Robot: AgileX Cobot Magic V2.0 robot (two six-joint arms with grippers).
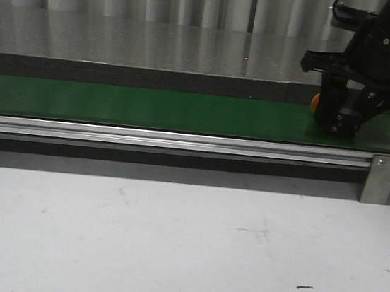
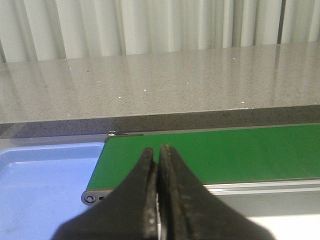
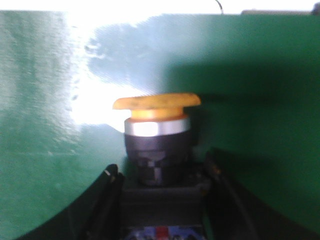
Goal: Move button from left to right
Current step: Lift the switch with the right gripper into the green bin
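Observation:
The button point(image 3: 156, 107) has an orange-yellow mushroom cap, a silver ring and a black boxy body. In the right wrist view that body sits between my right gripper's point(image 3: 162, 171) two fingers, which press on its sides. From the front, only a sliver of the orange button point(image 1: 315, 102) shows behind the right gripper point(image 1: 336, 125), low over the right end of the green belt point(image 1: 150, 108). I cannot tell whether the button rests on the belt. My left gripper point(image 2: 159, 150) is shut and empty, above the belt's left end point(image 2: 240, 155).
A blue tray point(image 2: 45, 185) lies just off the belt's left end. An aluminium rail point(image 1: 167, 141) with a metal bracket point(image 1: 380, 179) runs along the belt's front. A grey speckled counter point(image 1: 158, 42) stands behind, and the white table point(image 1: 169, 242) is in front.

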